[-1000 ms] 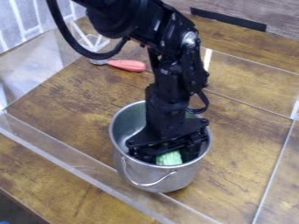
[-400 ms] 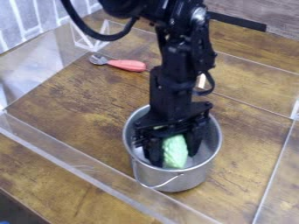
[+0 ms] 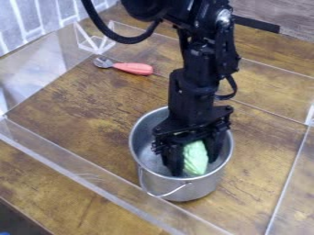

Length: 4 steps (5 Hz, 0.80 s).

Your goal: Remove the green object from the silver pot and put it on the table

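Camera view: the fingers (image 3: 193, 147) grasp the green object (image 3: 196, 158) inside the silver pot (image 3: 150, 165), near the surface's (image 3: 73, 110) front edge. Judged risk: it may snag the rim while lifting, tipping the pot.

Soft, even light — slight blur

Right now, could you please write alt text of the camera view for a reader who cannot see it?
A black robot gripper points down into a silver pot, shut on a green toy vegetable just above the pot's floor. The pot stands on a brown wooden table; a red-handled tool lies behind.
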### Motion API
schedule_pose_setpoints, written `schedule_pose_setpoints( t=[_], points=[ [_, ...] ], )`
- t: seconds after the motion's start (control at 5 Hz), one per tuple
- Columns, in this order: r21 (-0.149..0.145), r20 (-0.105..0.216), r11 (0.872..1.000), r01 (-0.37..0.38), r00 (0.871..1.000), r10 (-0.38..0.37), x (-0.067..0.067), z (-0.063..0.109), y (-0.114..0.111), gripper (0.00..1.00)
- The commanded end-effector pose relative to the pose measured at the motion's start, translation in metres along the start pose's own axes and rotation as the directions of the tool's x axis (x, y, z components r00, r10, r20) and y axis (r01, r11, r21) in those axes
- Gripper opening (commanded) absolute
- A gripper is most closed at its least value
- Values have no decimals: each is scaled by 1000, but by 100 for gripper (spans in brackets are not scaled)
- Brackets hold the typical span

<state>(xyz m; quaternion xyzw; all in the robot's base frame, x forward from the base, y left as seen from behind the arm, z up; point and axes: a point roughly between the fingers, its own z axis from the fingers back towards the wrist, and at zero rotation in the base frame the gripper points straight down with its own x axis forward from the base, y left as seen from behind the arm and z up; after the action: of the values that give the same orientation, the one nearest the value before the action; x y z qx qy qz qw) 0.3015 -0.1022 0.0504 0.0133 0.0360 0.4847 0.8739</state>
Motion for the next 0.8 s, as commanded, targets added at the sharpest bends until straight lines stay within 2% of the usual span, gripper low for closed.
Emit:
schedule_pose_setpoints(
  t=[0.0, 0.4, 0.6],
  points=[
    [-50, 19, 998, -33, 999, 34, 14, 9, 3, 0],
    [-51, 27, 996, -67, 997, 69, 19, 5, 0, 0],
    [-47, 37, 999, -13, 999, 15, 17, -1, -8, 0]
  ],
)
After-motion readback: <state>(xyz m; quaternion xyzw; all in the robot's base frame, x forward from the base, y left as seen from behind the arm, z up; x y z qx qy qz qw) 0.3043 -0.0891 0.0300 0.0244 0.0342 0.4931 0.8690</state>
